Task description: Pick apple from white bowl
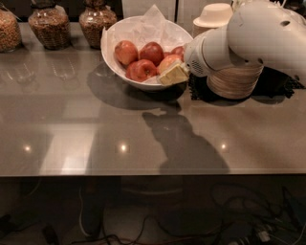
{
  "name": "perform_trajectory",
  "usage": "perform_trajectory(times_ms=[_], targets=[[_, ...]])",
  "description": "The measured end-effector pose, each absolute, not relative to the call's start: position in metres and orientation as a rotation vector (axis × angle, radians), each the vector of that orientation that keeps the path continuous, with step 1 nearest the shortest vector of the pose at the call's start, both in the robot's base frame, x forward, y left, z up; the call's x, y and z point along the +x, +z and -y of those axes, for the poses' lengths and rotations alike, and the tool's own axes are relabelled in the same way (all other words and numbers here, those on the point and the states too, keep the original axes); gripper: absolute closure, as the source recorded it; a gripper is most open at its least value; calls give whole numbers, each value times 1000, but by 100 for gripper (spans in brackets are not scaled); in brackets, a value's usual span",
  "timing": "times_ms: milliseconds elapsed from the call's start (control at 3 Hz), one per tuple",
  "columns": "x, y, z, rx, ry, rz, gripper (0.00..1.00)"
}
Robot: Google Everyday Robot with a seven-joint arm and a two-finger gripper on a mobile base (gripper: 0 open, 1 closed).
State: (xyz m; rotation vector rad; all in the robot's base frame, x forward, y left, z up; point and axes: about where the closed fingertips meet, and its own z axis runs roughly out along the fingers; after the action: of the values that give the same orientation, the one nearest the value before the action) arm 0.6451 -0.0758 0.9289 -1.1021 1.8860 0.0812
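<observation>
The white bowl [109,50], lined with crinkled white paper, stands at the back middle of the grey table. It holds several apples. The apple [167,61] with the pale yellow-orange patch lies at the bowl's right side, beside darker red apples [141,70]. My gripper [173,74] reaches in from the right on the white arm [248,36]. Its pale yellow tip sits over the bowl's right rim, just below and in front of the pale apple, touching or nearly touching it. The arm hides the bowl's right edge.
Three glass jars of dry food [48,24] stand at the back left. A stack of beige disposable bowls [234,81] sits on a black mat [279,83] right of the white bowl, under my arm. Another stack [215,14] is behind. The table's front edge [143,173] runs across.
</observation>
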Motion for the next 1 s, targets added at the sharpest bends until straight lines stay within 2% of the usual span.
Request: perform_trajectory(times_ms=[667,1000], targets=[[661,916,75,-1071,89,-1908,39],[669,913,79,-1047,79,-1919,54]])
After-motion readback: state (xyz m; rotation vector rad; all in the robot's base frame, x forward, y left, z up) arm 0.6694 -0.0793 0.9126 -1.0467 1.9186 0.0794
